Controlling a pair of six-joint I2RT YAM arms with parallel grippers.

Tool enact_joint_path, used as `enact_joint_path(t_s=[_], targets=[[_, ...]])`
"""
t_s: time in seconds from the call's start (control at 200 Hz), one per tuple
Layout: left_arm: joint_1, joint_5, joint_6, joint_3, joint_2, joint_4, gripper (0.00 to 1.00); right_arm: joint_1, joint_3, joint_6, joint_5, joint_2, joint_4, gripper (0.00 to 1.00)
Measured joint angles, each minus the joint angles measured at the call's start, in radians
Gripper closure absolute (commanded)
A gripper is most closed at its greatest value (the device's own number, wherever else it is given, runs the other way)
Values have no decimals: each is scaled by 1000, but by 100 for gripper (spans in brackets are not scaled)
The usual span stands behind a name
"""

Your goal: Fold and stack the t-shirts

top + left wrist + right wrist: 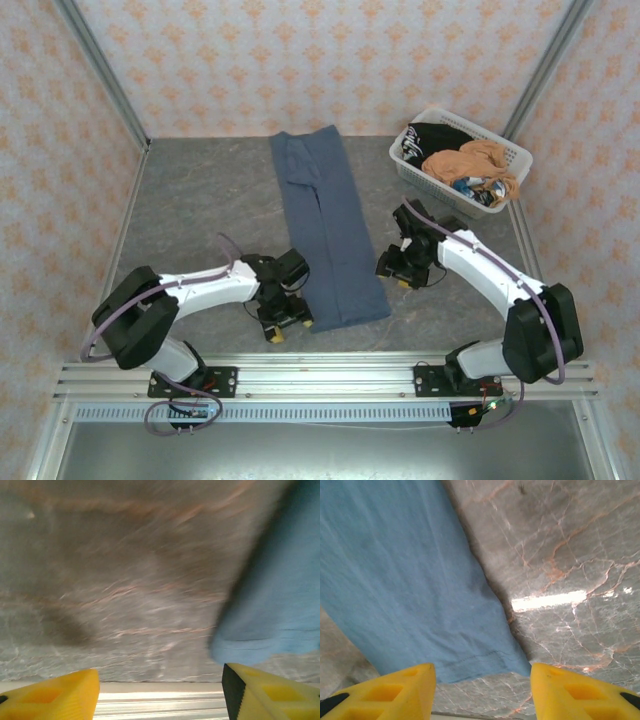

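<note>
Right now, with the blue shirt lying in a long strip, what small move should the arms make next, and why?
Probably lower the left gripper onto the near left corner of the blue t-shirt and pinch it. Both its jaws and those of the right gripper stand open and empty beside the near end, and the strip lacks its crosswise fold.

The t-shirt (328, 235) is slate-blue, the table (200, 220) grey with orange veins, the basket (425, 180) white.

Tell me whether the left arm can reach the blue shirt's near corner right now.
Probably yes: the open left gripper sits just beside the blue shirt at its near left corner, and nothing lies between them.
</note>
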Motion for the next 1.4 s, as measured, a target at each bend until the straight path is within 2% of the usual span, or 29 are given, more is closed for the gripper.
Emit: enact_joint_path(t_s=[0.195, 0.315, 0.395, 0.52, 0.611, 0.836, 1.031, 1.141, 1.281, 1.401], targets=[[-46, -5, -114, 5, 11, 159, 38, 0, -53, -23, -37, 9, 1, 47], [-64, -11, -147, 6, 60, 211, 49, 0, -64, -29, -50, 8, 3, 47], [-64, -14, -165, 8, 96, 235, 60, 0, -84, -29, -58, 5, 9, 47], [-62, -12, -172, 25, 122, 187, 90, 3, -123, -29, -67, 4, 11, 47], [-64, -16, -174, 46, 138, 225, 100, 21, -148, -27, -67, 5, 19, 47], [-66, -47, -145, 42, 131, 248, 100, 115, -171, 11, -71, 64, 89, 49], [-66, -62, -129, 24, 108, 234, 100, 130, -171, 48, -62, 97, 127, 60], [-66, -61, -119, 24, 106, 227, 100, 138, -177, 65, -63, 126, 154, 74], [-66, -65, -98, 9, 84, 200, 100, 164, -189, 101, -70, 144, 180, 98], [-66, -79, -85, -63, 3, 161, 100, 222, -188, 132, -80, 140, 187, 100]])
